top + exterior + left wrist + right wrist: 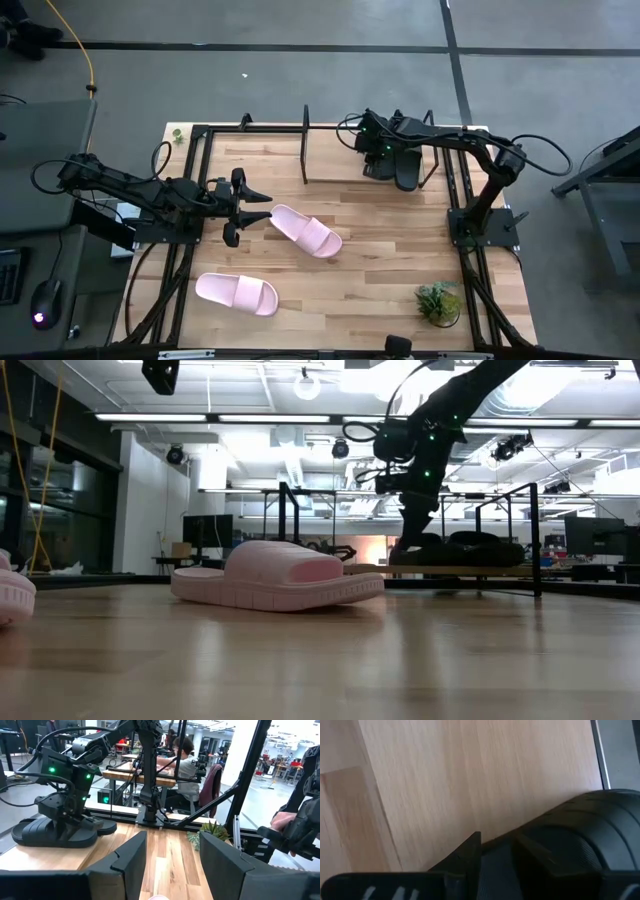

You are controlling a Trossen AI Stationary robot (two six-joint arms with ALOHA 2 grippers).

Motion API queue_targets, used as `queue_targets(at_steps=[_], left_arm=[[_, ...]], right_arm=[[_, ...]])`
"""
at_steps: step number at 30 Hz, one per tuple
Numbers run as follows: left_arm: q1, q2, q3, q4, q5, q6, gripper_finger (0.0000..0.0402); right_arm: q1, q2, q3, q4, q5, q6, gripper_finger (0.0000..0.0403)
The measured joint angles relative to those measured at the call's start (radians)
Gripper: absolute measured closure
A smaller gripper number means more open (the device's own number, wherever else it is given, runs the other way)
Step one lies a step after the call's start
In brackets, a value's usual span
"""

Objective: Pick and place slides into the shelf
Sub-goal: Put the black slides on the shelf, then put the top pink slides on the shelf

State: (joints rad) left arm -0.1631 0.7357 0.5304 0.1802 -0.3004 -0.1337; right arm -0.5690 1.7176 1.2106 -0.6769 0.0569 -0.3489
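Two pale pink slides lie sole-down on the table: one (pixel 306 230) (pixel 275 578) just ahead of my open left gripper (pixel 260 205) (pixel 172 852), the other (pixel 237 292) nearer the near-left corner. Two black slides (pixel 404 166) (pixel 455 546) (pixel 52 832) sit side by side on the wooden board of the shelf (pixel 305 150) (pixel 440 570) at the far right. My right gripper (pixel 379 160) (pixel 415 532) (pixel 497 857) reaches down onto them. My right gripper comes from above, pointing down, at the left-hand black slide (pixel 600 827) on the shelf. Its fingers (pixel 467 857) stand on either side of a dark edge of the slide next to the broad strap; which edge I cannot tell. The slide rests flat on the shelf board.
A black frame (pixel 190 200) edges the table. A small potted plant (pixel 437 301) (pixel 210 831) stands near the near-right corner. The right arm's base (pixel 480 222) sits at the right edge. The shelf's left half shows bare board (pixel 335 160). A person (pixel 186 765) sits beyond the table.
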Motion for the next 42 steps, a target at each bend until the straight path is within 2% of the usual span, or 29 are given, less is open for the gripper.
queue_targets(at_steps=[13,24,32,42], left_arm=[[0.0,0.0,0.0,0.0,0.0,0.001,0.0234],[0.0,0.0,0.0,0.0,0.0,0.002,0.0234],[0.0,0.0,0.0,-0.001,0.0,0.002,0.0234],[0.0,0.0,0.0,-0.005,0.0,0.002,0.0234]], right_arm=[[0.001,0.0,0.0,-0.082,0.091,0.062,0.0305],[0.0,0.0,0.0,-0.039,0.08,0.061,0.0305],[0.012,0.0,0.0,0.044,-0.019,0.062,0.0305],[0.085,0.0,0.0,0.142,-0.14,0.061,0.0306]])
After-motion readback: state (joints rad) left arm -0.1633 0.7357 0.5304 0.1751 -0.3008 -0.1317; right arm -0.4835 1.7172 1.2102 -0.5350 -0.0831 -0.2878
